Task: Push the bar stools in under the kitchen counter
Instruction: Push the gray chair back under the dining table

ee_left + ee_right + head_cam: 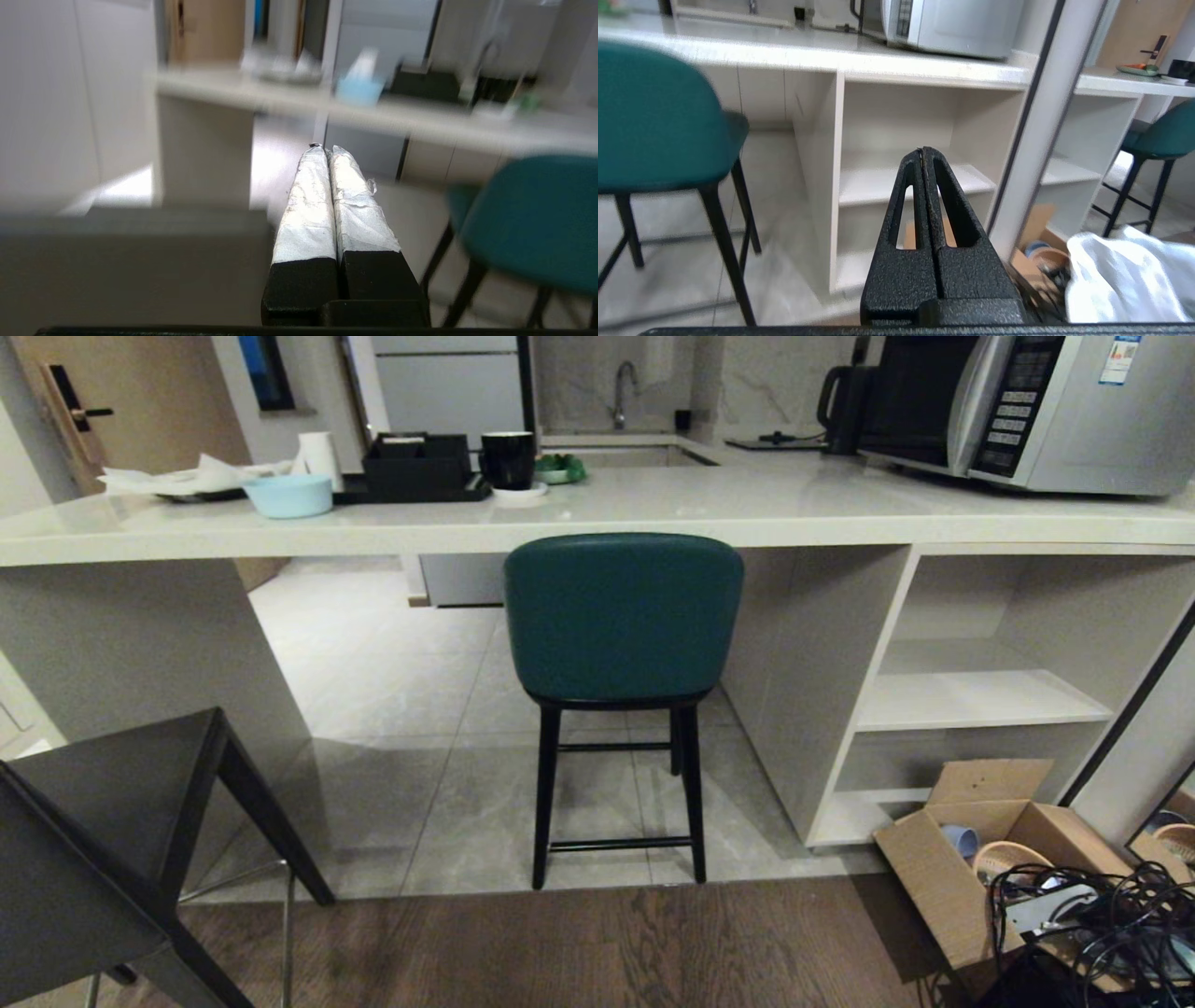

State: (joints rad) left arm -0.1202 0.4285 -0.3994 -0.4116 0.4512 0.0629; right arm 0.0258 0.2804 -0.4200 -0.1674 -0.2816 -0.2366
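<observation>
— Where are the stools?
— The teal stool [623,616] stands at the surface [653,513] edge; the dark grey stool [112,821] is out, near left.
— Grippers?
— Left gripper [327,151] and right gripper [923,151] pressed together, empty.

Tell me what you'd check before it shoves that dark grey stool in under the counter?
1. Teal stool tucked under kitchen counter: ok.
2. Dark grey stool tucked under: not ok, standing out on the wood floor.
3. Left tool shut for pushing: ok.
4. Right tool shut, holding nothing: ok.
5. Cardboard box and cables out of the grey stool's path: ok, far side.
6. Either tool touching a stool: not ok.
</observation>
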